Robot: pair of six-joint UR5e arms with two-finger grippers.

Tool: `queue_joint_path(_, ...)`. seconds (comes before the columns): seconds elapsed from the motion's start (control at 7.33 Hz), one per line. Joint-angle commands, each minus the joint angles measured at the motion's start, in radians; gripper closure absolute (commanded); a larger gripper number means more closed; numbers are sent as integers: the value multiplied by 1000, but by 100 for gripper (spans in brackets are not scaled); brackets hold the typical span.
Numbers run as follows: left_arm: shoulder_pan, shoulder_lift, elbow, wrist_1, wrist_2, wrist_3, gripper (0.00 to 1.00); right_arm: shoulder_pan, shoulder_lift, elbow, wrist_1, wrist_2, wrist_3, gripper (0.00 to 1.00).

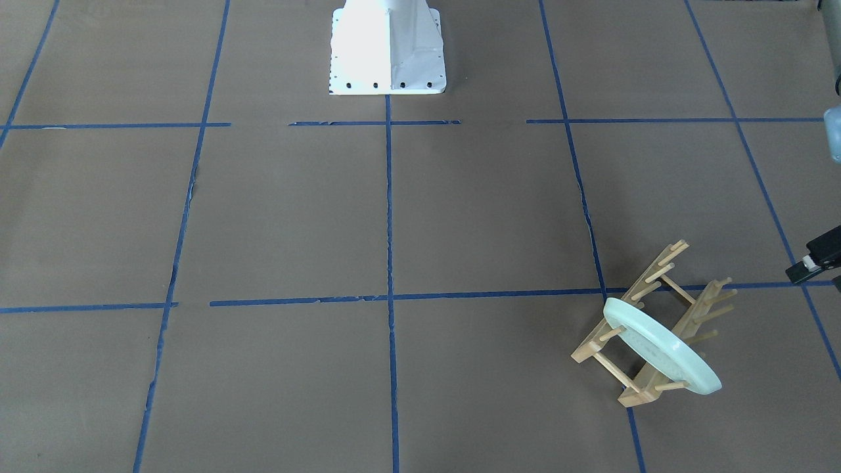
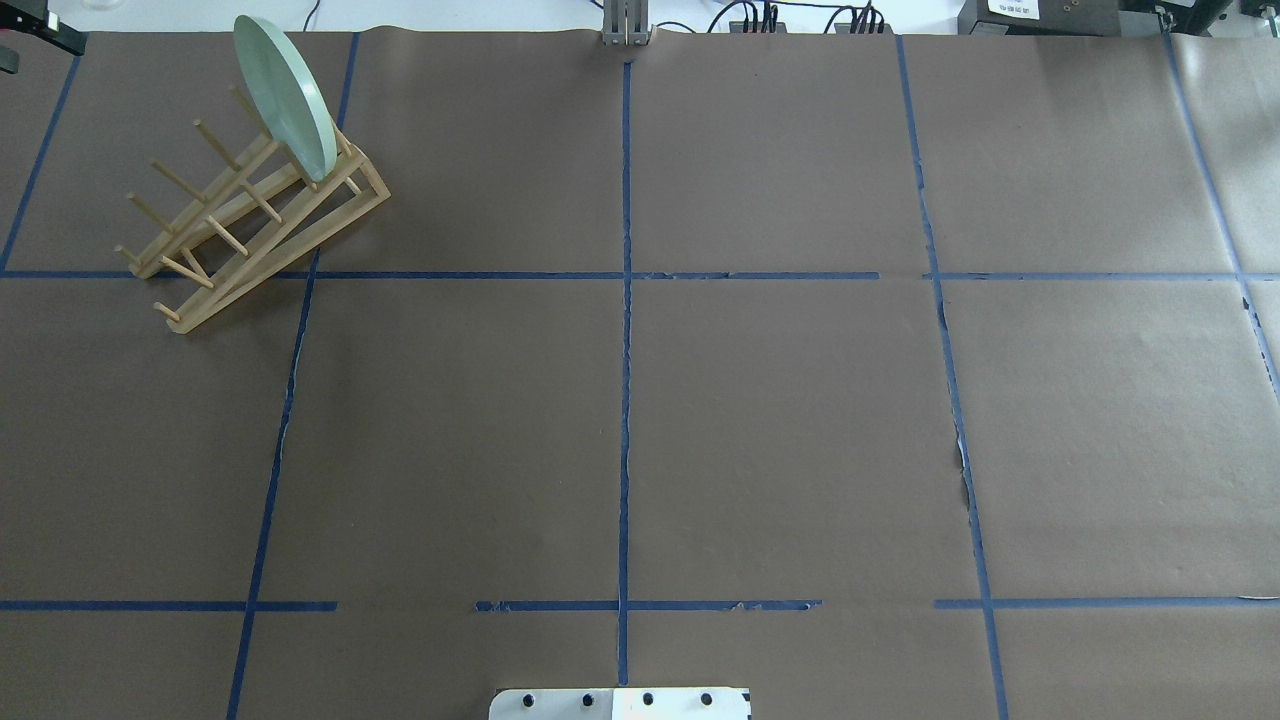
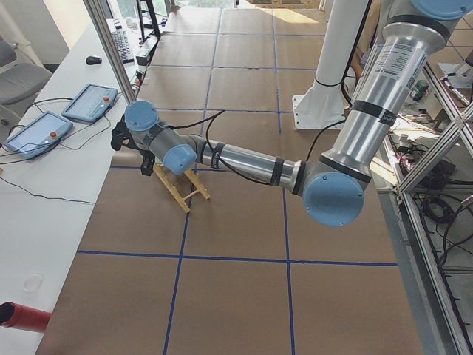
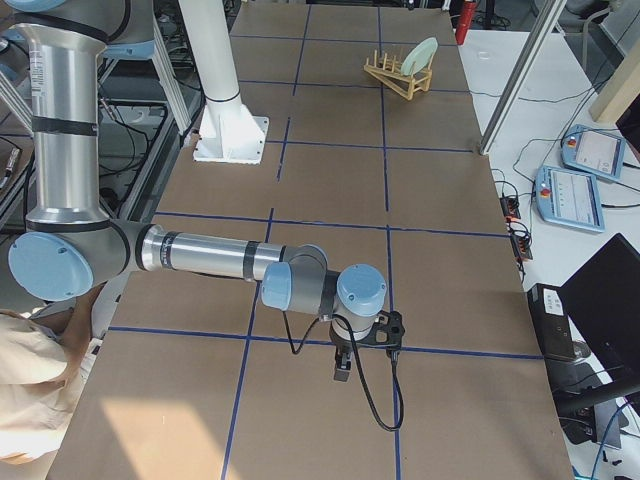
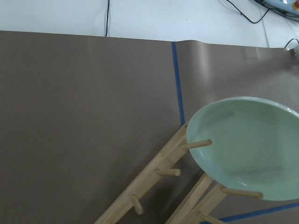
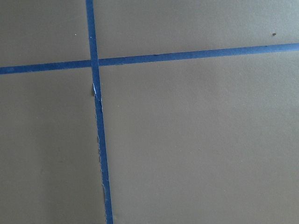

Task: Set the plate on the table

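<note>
Now the approach is judged in hand: the plate [image 1: 660, 345] is stood in the rack [image 1: 647, 315], ungripped, with the left pincer [image 1: 809, 263] held near it. That pincer is open. Next, the rim must be gripped and the plate lifted clear onto the worktop [image 1: 460, 217].

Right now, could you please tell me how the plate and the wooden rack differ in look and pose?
The plate is a smooth, round, mint-green disc; the rack is an open pale-wood frame with pegs. The plate stands on edge between pegs; the rack stands on the table. The rack carries the plate, not the reverse. Both sit together near one table corner.
</note>
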Motion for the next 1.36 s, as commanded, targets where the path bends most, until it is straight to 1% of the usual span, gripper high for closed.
queue_joint_path(0.0, 13, -39, 36, -230, -1, -427, 0, 0, 0, -1, 0, 0, 0, 0)
queue_joint_path(0.14, 21, -42, 82, -413, 20, -639, 0, 0, 0, -1, 0, 0, 0, 0)
queue_joint_path(0.27, 53, -43, 97, -539, 136, -838, 0, 0, 0, -1, 0, 0, 0, 0)
queue_joint_path(0.41, 113, -72, 123, -616, 249, -1038, 5, 0, 0, -1, 0, 0, 0, 0)
queue_joint_path(0.55, 168, -91, 140, -663, 352, -1204, 7, 0, 0, -1, 0, 0, 0, 0)
queue_joint_path(0.68, 226, -100, 153, -680, 456, -1278, 9, 0, 0, 0, 0, 0, 0, 0)
queue_joint_path(0.82, 240, -109, 165, -680, 482, -1291, 15, 0, 0, 0, 0, 0, 0, 0)
queue_joint_path(0.95, 242, -109, 176, -680, 485, -1291, 24, 0, 0, 0, 0, 0, 0, 0)
queue_joint_path(1.09, 247, -112, 188, -679, 488, -1290, 30, 0, 0, -1, 0, 0, 0, 0)
queue_joint_path(1.23, 251, -117, 190, -679, 508, -1291, 38, 0, 0, 0, 0, 0, 0, 0)
